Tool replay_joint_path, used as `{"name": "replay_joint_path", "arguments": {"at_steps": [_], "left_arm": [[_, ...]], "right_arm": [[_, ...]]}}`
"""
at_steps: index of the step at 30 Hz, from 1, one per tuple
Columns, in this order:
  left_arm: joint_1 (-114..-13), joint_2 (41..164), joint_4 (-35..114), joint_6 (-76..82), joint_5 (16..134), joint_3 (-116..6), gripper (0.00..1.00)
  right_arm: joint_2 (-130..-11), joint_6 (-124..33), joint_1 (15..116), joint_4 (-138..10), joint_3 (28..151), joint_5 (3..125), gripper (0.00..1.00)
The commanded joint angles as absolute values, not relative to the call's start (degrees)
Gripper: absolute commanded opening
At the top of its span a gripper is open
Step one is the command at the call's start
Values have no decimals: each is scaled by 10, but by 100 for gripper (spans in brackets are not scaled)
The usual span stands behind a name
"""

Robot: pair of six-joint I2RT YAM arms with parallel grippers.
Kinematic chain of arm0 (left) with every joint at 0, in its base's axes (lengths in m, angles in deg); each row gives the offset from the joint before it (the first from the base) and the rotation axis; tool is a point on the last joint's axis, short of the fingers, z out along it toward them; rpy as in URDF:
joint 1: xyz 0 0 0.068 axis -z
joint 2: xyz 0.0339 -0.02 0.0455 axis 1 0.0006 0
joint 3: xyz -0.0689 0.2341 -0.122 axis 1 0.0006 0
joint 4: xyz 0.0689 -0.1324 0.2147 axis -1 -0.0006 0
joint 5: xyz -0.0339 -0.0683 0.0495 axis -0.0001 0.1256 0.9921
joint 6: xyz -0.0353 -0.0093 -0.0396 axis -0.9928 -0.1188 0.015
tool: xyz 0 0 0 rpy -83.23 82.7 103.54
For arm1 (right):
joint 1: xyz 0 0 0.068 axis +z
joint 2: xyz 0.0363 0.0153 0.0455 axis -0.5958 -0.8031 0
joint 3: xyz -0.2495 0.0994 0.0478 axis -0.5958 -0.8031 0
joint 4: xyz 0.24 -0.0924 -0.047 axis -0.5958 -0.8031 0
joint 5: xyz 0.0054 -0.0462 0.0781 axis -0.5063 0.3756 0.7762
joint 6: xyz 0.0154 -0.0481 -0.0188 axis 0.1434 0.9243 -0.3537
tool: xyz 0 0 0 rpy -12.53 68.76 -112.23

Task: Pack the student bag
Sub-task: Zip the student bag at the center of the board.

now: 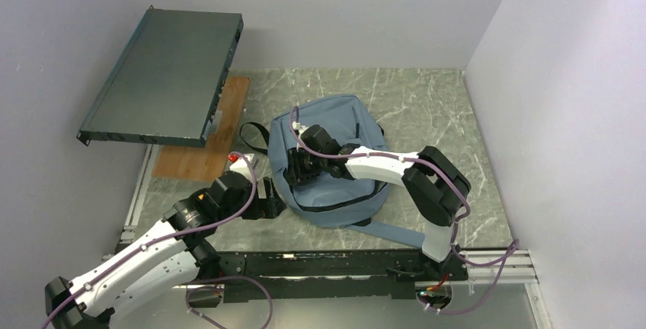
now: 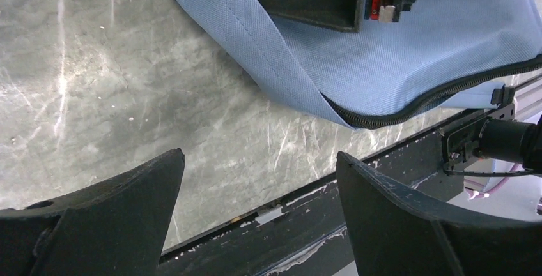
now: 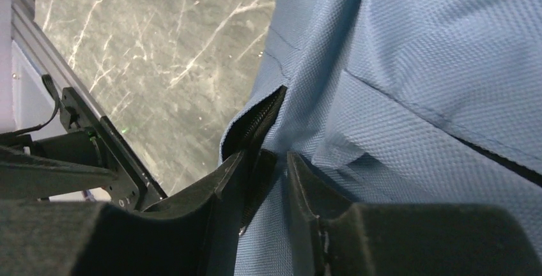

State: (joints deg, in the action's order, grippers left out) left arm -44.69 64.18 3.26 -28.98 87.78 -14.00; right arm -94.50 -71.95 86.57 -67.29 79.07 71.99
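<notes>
Student bag point(image 1: 343, 119), frame centre: zipper edge point(image 3: 257, 126) pinched by right gripper point(image 3: 265, 161); left gripper point(image 2: 259, 158), spread empty, stationed just lower-left.

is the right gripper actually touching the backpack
Touching. The right wrist view shows the right gripper pinching the backpack at its dark zipper edge, with the fabric caught between both fingers.

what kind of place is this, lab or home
Likely a robot lab test cell: bare white walls box in a marble-look table, an aluminium rail edges it, the student bag lies on it.
</notes>
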Motion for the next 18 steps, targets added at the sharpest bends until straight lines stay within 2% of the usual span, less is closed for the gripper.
{"name": "replay_joint_path", "arguments": {"at_steps": [1,4,6,8,9,10,14,18], "left_arm": [[-466,667,85,-331,838,-126,93],[-474,682,84,-363,844,-120,92],[-477,670,80,-382,856,-113,89],[-477,650,66,-410,882,-109,87],[-477,641,54,-428,899,-107,87],[-477,633,44,-445,913,-105,88],[-479,620,46,-487,938,-96,88],[-489,671,33,-507,948,-133,91]], "right_arm": [[-951,-731,886,-638,809,765,34],[-949,-738,890,-612,798,777,34],[-949,-742,893,-598,791,778,29],[-951,-741,896,-596,789,770,18],[-948,-739,896,-596,788,762,4],[-940,-735,897,-598,785,753,0],[-884,-711,897,-592,763,732,0],[-831,-705,896,-510,697,766,0]]}}
